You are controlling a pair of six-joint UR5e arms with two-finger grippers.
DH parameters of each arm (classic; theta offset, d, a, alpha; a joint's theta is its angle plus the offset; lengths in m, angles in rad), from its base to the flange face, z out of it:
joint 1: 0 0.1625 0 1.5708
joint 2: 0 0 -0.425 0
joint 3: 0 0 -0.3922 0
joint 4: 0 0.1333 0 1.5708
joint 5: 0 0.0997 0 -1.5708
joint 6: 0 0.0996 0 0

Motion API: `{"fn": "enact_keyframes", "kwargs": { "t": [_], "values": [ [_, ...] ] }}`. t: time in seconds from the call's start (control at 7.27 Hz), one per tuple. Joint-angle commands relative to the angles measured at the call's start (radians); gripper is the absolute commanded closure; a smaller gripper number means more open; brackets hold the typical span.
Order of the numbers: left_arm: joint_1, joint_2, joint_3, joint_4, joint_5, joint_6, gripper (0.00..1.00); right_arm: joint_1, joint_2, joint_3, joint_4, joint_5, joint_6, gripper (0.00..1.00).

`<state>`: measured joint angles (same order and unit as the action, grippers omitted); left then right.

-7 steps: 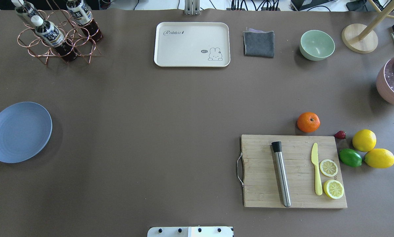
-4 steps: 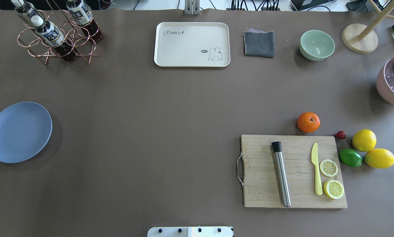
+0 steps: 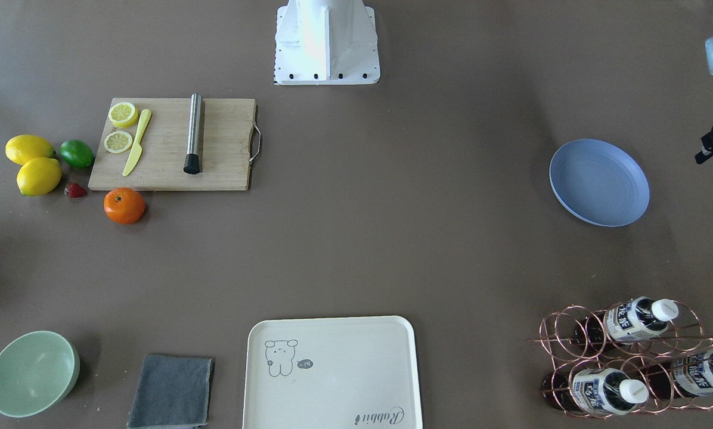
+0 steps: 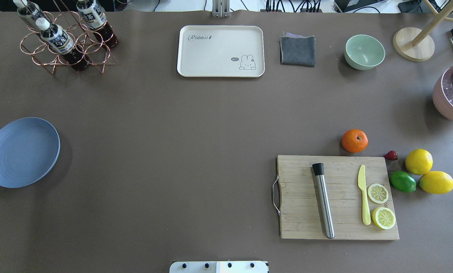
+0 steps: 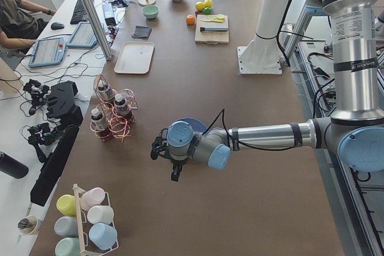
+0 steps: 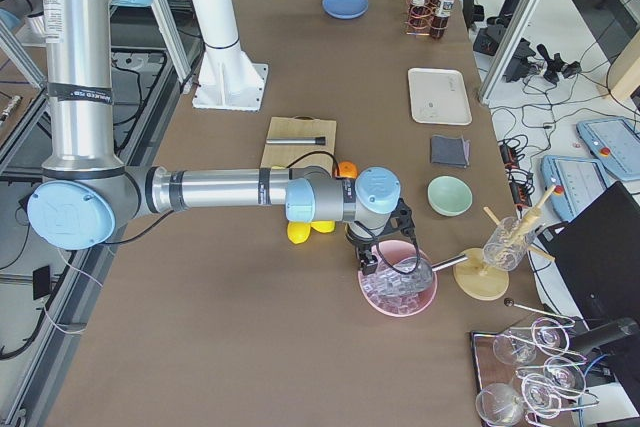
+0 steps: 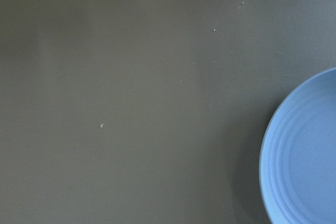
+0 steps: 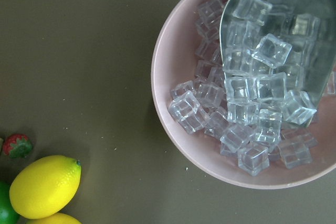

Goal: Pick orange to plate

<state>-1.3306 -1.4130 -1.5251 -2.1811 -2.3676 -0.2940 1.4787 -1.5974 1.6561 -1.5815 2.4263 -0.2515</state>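
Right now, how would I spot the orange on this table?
Find the wooden cutting board. The orange sits on the table just beyond its far edge. It's the only bright-orange ball; the lemons nearby are yellow, the lime green.

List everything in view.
orange: 1, orange, beyond board
plate: 1, blue, left
board: 1, wooden, right
rod: 1, steel, on board
knife: 1, yellow, on board
lemon slices: 2, yellow, on board
lemons: 2, yellow, beside board
lime: 1, green, beside lemons
strawberry: 1, red, beside lemons
tray: 1, cream, far centre
cloth: 1, grey, beside tray
bowl: 1, green, beside cloth
ice bowl: 1, pink, far right
bottle rack: 1, copper, far left
left gripper: 1, black, near plate
right gripper: 1, black, above ice bowl
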Motion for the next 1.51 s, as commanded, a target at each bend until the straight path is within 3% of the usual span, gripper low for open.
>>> {"fn": "enact_keyframes", "kwargs": {
  "t": [0.0, 1.24, 1.38],
  "values": [
    [0.109, -0.020, 0.106, -0.217, 0.002, -0.167, 0.03, -0.004, 0.000, 0.001, 0.000, 0.019, 0.000, 0.00],
    [0.208, -0.104, 0.166, -0.249, 0.002, -0.264, 0.22, -0.008, -0.007, 0.008, 0.000, 0.045, 0.000, 0.00],
    [0.211, -0.104, 0.168, -0.249, 0.002, -0.264, 0.48, -0.009, -0.007, 0.008, 0.000, 0.045, 0.000, 0.00]
  ]
}}
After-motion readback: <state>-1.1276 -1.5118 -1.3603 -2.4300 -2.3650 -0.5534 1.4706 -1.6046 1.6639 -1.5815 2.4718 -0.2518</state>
